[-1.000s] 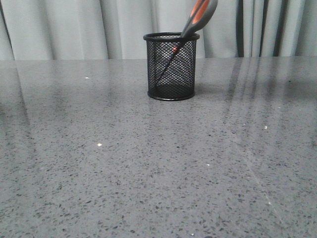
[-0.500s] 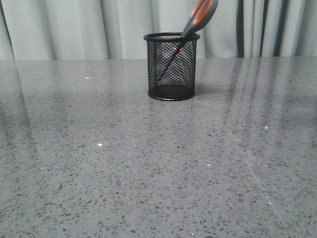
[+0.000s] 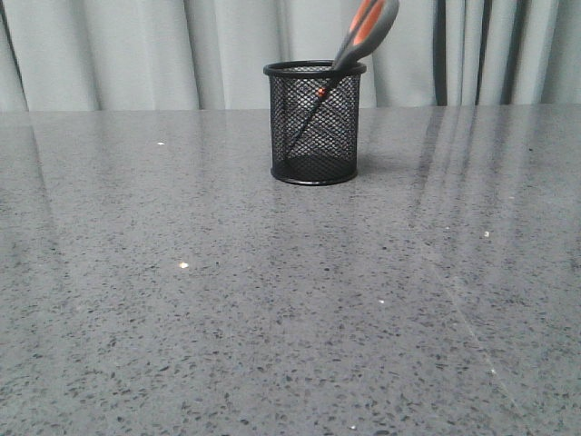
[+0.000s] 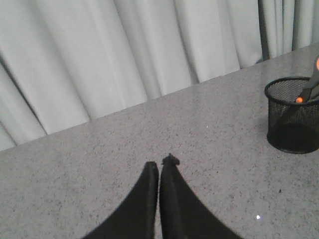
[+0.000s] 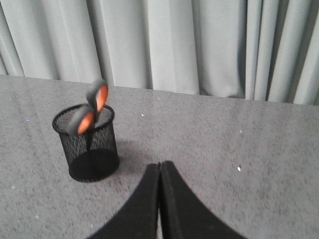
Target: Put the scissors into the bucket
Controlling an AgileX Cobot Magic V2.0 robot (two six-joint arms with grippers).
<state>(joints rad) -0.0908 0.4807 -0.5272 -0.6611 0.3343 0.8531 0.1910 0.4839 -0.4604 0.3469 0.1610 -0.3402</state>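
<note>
The scissors with dark grey loop handles lined orange (image 3: 367,27) stand blades-down in the small black wire-mesh cylindrical bucket (image 3: 314,136) on the grey speckled desk (image 3: 272,300), tilted, handles resting on the rim and sticking out above it. By the look of it the task is done; nothing more seems called for beyond keeping both arms clear. The left gripper (image 4: 159,167) and right gripper (image 5: 159,165) sit well apart from the bucket, jaws pressed together, holding nothing.
</note>
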